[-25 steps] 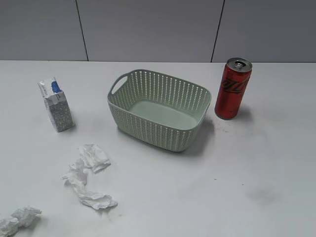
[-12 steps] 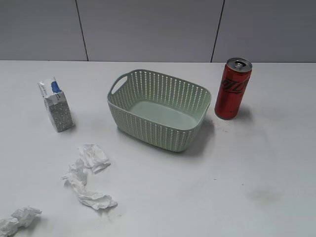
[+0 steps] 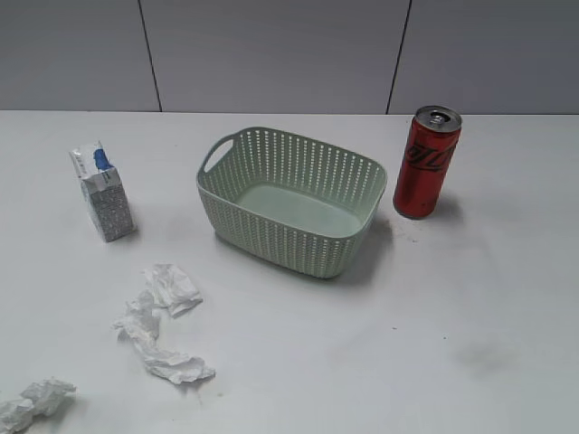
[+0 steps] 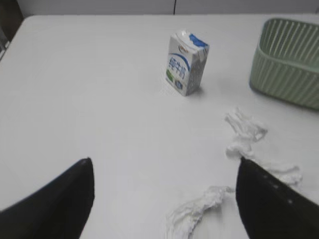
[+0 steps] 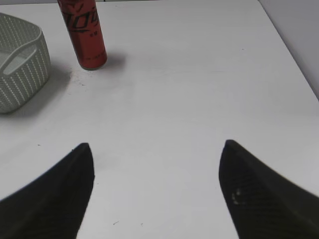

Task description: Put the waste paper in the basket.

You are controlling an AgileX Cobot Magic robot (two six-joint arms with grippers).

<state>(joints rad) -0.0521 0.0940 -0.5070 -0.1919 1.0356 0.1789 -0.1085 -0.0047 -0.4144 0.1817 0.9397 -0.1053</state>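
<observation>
I see the basket [image 3: 291, 199] in the middle of the table [image 3: 407, 344], the carton [image 3: 102, 192] at its left, the can [image 3: 427, 163] at its right, the waste paper [image 3: 160, 321] in front-left.

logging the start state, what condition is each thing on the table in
pale green perforated plastic basket: upright, empty
crumpled white waste paper: on the table, outside the basket
red drink can: upright
small white-and-blue carton: upright, closed
left pincer: open
right pincer: open

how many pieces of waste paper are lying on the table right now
3 that show: a crumpled flat piece and a long twisted strip in front of the carton, and a small wad at the near-left corner. The picture's edge may hide more.
</observation>
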